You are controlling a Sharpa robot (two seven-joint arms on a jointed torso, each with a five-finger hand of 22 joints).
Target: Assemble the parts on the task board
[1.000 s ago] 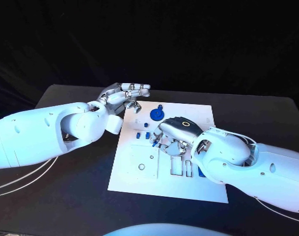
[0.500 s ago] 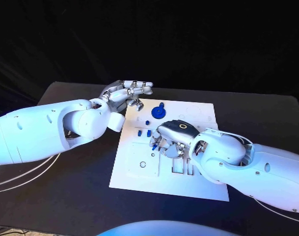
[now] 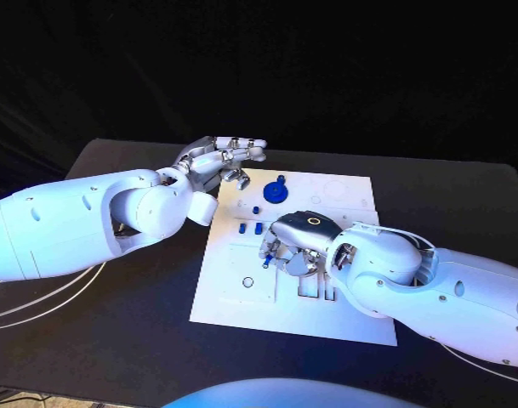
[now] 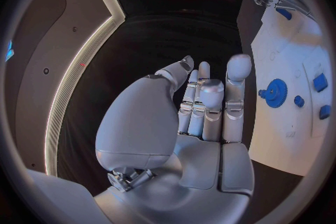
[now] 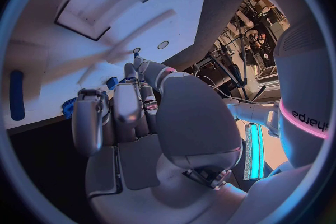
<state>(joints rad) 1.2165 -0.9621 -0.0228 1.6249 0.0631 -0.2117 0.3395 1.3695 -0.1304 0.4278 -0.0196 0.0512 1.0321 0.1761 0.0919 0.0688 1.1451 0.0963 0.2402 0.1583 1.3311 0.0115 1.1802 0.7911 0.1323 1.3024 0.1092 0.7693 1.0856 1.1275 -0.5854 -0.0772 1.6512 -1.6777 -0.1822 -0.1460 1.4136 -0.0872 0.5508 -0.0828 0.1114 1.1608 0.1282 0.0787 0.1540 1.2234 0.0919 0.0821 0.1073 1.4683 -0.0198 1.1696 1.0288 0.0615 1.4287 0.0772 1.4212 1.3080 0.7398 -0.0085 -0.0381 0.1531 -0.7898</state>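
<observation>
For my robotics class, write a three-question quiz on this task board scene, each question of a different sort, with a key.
1. True or false: the left hand holds a blue part.
2. Multiple choice: the blue gear lies (A) on the task board, near its far edge; (B) on the black table, off the board; (C) in the right hand.
3. Short answer: which hand is down over the middle of the board?

Key:
1. False; its fingers are extended together and hold nothing, beside the board's far left corner.
2. A.
3. The right hand; it appears to hold a small blue part.
</observation>
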